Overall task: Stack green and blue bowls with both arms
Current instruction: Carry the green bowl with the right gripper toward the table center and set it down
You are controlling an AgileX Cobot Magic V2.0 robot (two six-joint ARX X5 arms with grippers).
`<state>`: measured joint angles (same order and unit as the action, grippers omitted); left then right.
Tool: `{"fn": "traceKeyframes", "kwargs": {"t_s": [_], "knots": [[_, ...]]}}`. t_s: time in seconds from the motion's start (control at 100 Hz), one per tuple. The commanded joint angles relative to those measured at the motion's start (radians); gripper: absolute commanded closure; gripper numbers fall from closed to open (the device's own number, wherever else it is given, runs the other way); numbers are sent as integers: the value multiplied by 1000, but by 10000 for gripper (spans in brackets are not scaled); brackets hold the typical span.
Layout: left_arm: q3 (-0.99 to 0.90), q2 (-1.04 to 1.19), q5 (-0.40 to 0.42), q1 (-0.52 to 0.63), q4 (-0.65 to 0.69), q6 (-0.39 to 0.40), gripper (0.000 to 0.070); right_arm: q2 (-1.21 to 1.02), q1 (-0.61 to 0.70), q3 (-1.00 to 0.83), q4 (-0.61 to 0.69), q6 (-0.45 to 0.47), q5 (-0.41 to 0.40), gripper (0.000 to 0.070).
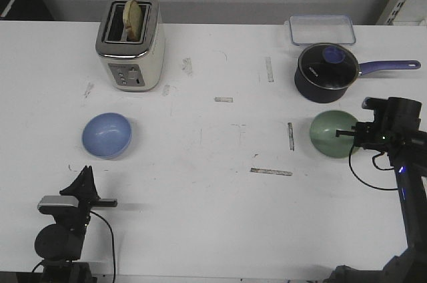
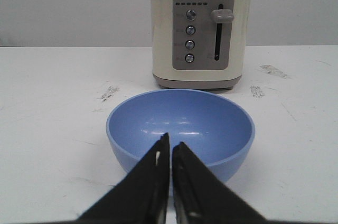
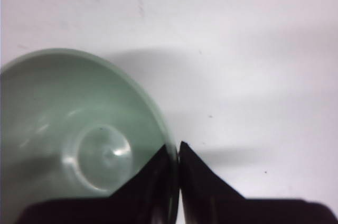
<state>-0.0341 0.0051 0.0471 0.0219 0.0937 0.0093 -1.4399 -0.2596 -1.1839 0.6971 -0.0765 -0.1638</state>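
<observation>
The blue bowl (image 1: 107,135) sits upright on the white table at the left; in the left wrist view (image 2: 179,123) it is just beyond the fingertips. My left gripper (image 1: 85,175) (image 2: 170,142) is shut and empty, a short way in front of the bowl and not touching it. The green bowl (image 1: 332,133) is at the right, in front of the saucepan. My right gripper (image 1: 353,135) (image 3: 175,147) is shut on the green bowl's (image 3: 79,129) right rim, one finger inside and one outside. I cannot tell whether that bowl is off the table.
A cream toaster (image 1: 130,46) (image 2: 200,28) with bread in it stands behind the blue bowl. A dark blue saucepan (image 1: 325,73) with a long handle is just behind the green bowl. A clear lidded container (image 1: 321,29) lies at the back right.
</observation>
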Motion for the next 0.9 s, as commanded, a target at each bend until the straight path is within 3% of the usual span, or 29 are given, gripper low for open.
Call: {"fn": "traceKeyframes", "kwargs": {"t_s": [0.0,0.22,0.54,0.77,0.89], "knots": [[21,-2,-2,-1,11,2,698,42,36,-31,-4,40,-51,700],[22,-2,-2,-1,11,2,698,154,303,-30,62,100,-126,700],[21,-2,-2,-1,5,2,698,76,729,-27,102,115,-122,700],[22,-2,-2,-1,5,2,698,-65,871,-27,44,114,-113,700],[21,-2,-3,-1,5,2,698,-126,896,-27,24,114,-70,700]]}}
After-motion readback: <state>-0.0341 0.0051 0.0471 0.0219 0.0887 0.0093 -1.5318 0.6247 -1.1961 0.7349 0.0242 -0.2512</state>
